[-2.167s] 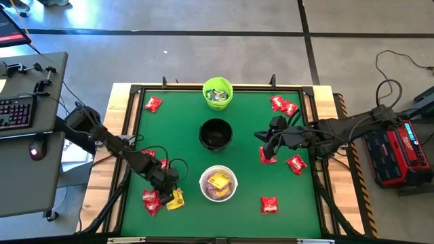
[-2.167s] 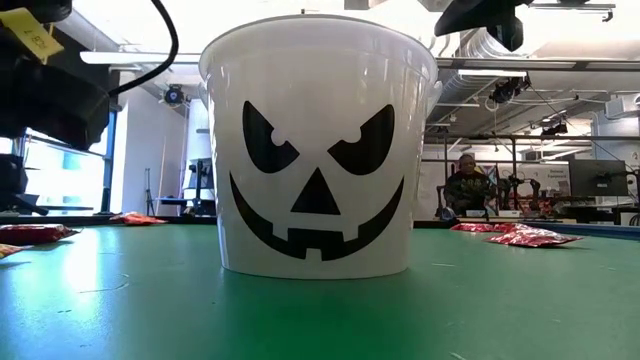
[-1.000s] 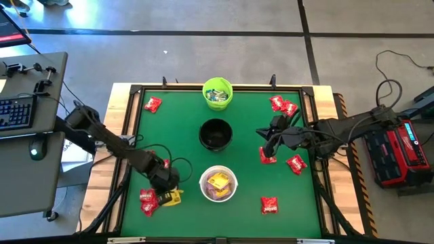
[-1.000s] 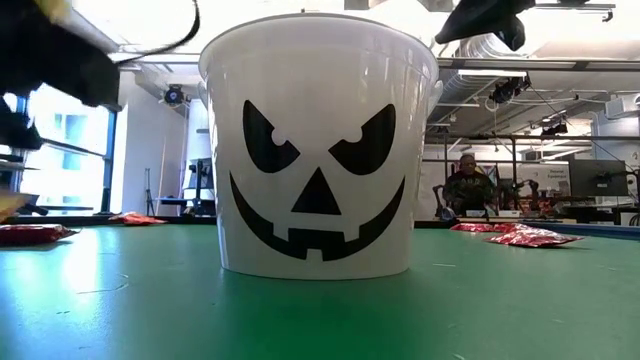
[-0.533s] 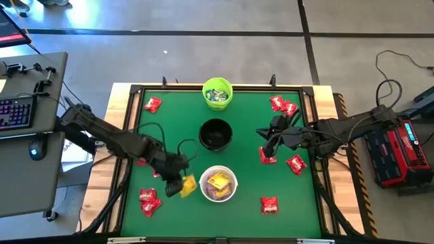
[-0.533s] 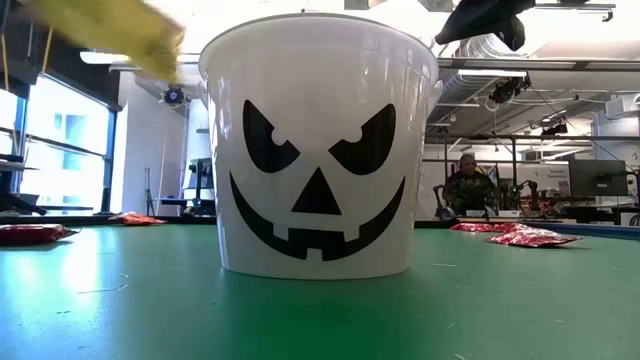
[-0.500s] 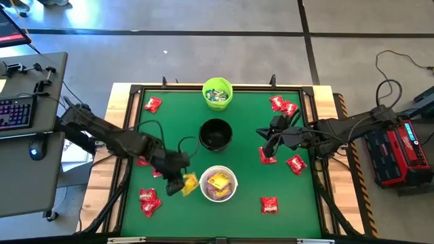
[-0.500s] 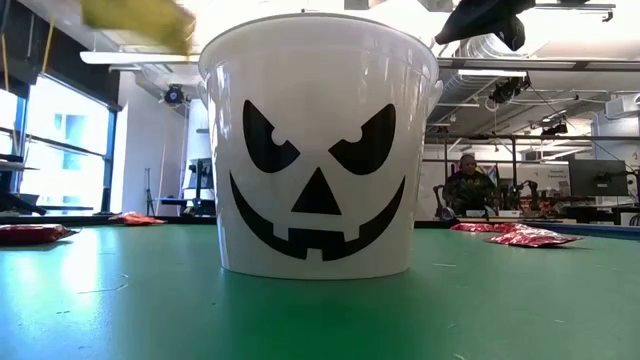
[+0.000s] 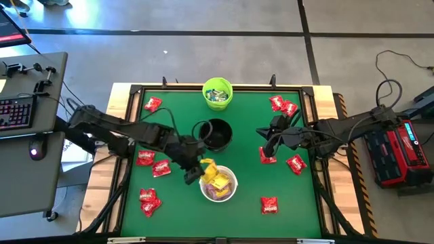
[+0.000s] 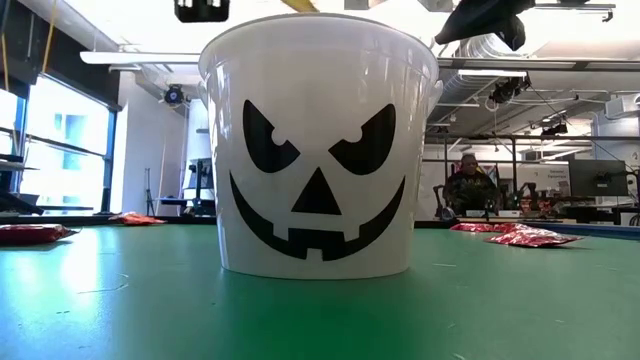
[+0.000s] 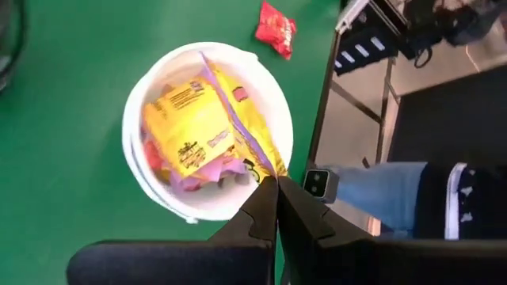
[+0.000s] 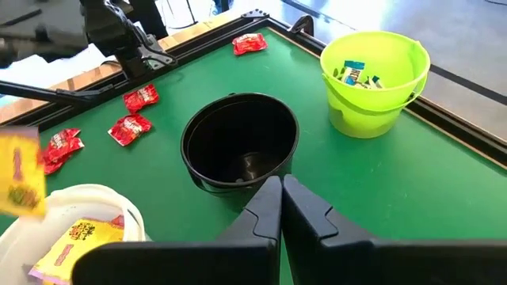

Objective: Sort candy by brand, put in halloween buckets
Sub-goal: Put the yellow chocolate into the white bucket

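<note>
- High view gives us our landmark, the white bucket [image 9: 218, 184], a round open-topped pail on the green felt-like table [image 9: 298, 196]; we count flat yellow packets [image 9: 218, 181] lying inside it.
- We see the left gripper [image 9: 198, 169] just over the white bucket's rim, on the side toward the left arm, its fingers pinched together on a yellow candy packet [image 9: 208, 167] that hangs above the rim.
- Left wrist view shows us the two dark fingers [image 11: 265, 210] pressed tip to tip, with the shiny, crinkled yellow packet [image 11: 238, 119] running from them across the white bucket's [image 11: 146, 186] mouth; we cannot tell it cleanly apart from the packets lying beneath it.
- Beyond the white bucket, toward the table's far edge, we find the black bucket [image 9: 215, 133], smooth and dark, and past that the lime green bucket [image 9: 218, 92] holding pale blue-white packets [image 9: 217, 95].
- We see the right gripper [image 9: 268, 148] well to the white bucket's right, fingers closed together with nothing between them, hanging above a red packet [image 9: 267, 157].
- Glossy red packets [image 9: 148, 200] lie scattered on both sides of the white bucket.
- Low view fills for us with the white bucket's [image 10: 318, 150] black grinning face; it hides the other two buckets, and only a yellow sliver [image 10: 300, 5] shows at the picture's upper edge.
</note>
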Robot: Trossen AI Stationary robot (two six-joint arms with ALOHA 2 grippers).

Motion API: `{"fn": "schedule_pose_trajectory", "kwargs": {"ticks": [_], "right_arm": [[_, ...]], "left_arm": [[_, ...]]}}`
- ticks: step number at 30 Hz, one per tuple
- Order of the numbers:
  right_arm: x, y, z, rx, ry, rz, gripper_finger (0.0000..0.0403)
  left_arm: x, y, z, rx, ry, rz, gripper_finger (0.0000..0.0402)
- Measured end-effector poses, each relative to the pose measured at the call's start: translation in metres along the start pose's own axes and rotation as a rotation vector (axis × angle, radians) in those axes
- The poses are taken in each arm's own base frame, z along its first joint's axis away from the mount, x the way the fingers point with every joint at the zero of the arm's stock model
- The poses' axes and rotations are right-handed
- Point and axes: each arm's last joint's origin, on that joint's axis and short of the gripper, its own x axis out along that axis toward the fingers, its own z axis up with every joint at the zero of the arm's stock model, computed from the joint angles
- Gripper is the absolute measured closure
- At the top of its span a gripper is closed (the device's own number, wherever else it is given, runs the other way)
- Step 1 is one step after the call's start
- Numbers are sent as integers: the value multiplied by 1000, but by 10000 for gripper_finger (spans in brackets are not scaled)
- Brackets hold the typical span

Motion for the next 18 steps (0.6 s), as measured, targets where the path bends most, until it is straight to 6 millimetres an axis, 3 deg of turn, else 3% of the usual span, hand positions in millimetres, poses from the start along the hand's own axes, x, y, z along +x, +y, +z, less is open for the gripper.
{"fn": "schedule_pose_trajectory", "kwargs": {"ticks": [18], "right_arm": [[0,2,-3,-3,80,98,402]], "left_arm": [[76,12,7,102,187,18,401]]}}
